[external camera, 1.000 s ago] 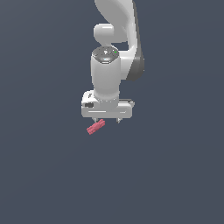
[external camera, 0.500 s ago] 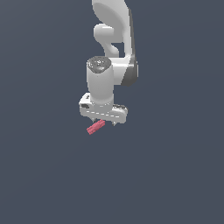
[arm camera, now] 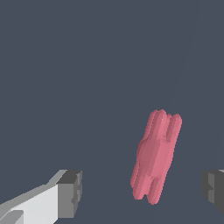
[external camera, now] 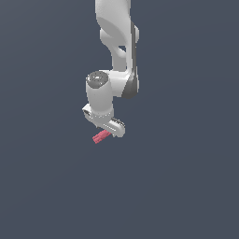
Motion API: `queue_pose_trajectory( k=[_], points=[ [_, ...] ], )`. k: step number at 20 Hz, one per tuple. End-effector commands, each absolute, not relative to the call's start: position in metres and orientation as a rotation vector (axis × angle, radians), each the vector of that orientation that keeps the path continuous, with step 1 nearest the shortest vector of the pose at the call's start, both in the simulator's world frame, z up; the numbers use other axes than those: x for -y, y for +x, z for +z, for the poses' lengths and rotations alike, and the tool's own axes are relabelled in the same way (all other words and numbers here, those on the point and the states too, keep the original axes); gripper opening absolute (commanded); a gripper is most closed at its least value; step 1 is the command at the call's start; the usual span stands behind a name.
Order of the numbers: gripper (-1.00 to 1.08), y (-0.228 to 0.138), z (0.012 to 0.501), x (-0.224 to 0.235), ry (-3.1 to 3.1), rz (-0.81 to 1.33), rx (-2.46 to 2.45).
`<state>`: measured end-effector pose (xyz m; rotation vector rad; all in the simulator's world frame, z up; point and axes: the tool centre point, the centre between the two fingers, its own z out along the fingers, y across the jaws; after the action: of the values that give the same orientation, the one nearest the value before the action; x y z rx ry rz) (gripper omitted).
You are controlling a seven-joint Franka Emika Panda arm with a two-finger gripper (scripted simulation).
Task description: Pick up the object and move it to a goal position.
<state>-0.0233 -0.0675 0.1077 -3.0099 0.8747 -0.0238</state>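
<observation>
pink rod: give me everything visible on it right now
The pink rod is a short pinkish-red bar with lengthwise ribs and a thicker middle, matte, with no visible damage. It lies on the dark grey floor, just under the gripper, angled in the exterior view. In the wrist view it sits between the two open fingertips, closer to one. Nothing grips it yet.

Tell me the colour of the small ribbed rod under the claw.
Pinkish-red all over, no pattern; the rod shows best in the wrist view, between the open claw fingers.
</observation>
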Motion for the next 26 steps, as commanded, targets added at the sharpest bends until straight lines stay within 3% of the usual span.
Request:
queue_pose_trajectory(
  k=[1,12,26],
  points=[
    [1.0,-0.03,0.098,0.074,-2.973,-0.017,-0.995],
    [1.0,-0.049,0.074,0.092,-2.867,-0.001,-1.284],
    [1.0,-0.051,0.046,0.093,-2.859,0.0,-1.303]
  ],
)
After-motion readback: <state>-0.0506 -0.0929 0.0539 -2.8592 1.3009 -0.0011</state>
